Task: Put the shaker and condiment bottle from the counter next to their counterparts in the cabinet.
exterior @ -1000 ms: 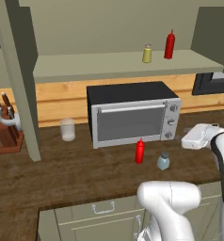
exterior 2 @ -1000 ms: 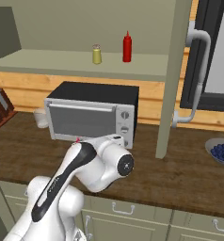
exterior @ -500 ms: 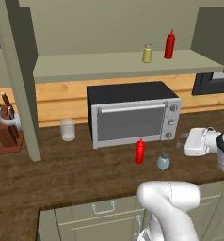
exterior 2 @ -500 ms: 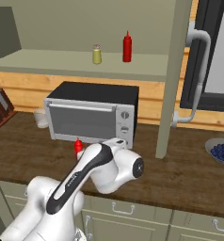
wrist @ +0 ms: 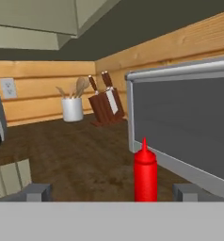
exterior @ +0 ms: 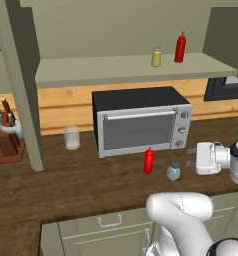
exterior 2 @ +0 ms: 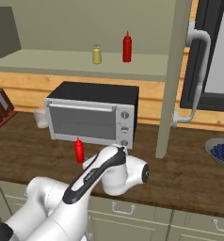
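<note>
Lowered since before, open gripper (wrist: 108,192) faces condiment bottle (wrist: 145,172).

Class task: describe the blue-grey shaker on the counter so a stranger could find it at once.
Start at the black microwave on the wooden counter. Just in front of its right end stand two small things side by side: a red bottle and, to its right, the shaker. The shaker is shorter, pale blue-grey and see-through, with a grey cap.

No text, label, brand, number or sign can be read anywhere: the condiment bottle (wrist: 145,173) just ahead of the hand (wrist: 109,192) is plain red, the microwave (exterior: 139,120) front unmarked.
</note>
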Controlling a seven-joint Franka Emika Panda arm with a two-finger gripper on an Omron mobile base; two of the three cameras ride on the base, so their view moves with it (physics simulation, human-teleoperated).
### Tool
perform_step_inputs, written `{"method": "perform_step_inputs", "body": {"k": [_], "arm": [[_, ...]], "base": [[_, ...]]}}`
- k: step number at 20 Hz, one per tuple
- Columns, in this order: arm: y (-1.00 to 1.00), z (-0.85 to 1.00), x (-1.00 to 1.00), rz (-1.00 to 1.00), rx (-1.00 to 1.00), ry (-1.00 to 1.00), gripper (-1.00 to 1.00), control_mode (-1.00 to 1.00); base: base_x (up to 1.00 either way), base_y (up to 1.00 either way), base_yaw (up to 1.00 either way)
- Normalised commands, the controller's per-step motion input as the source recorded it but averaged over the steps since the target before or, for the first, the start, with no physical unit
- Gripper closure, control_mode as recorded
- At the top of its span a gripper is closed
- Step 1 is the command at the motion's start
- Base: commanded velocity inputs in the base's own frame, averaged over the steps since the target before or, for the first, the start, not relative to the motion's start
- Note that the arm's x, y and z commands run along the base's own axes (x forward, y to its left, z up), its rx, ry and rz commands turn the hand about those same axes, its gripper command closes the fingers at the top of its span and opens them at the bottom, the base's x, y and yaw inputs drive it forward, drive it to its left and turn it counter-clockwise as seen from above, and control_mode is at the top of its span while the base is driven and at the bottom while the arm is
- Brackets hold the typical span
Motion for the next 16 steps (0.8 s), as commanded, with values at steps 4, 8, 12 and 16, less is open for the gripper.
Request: {"method": "perform_step_inputs", "body": {"k": [4,8,12,16], "arm": [[-0.01,-0.30,0.07,0.12,0.01,-0.05,-1.00,-1.00],[0.00,-0.24,0.12,0.10,0.00,-0.04,-1.00,-1.00],[-0.01,-0.16,0.17,0.10,0.02,-0.04,-1.00,-1.00],[-0.01,-0.10,0.21,0.09,0.03,-0.02,-1.00,-1.00]], "base": [[0.00,0.00,0.00],[0.00,0.00,0.00],[0.00,0.00,0.00],[0.00,0.00,0.00]]}}
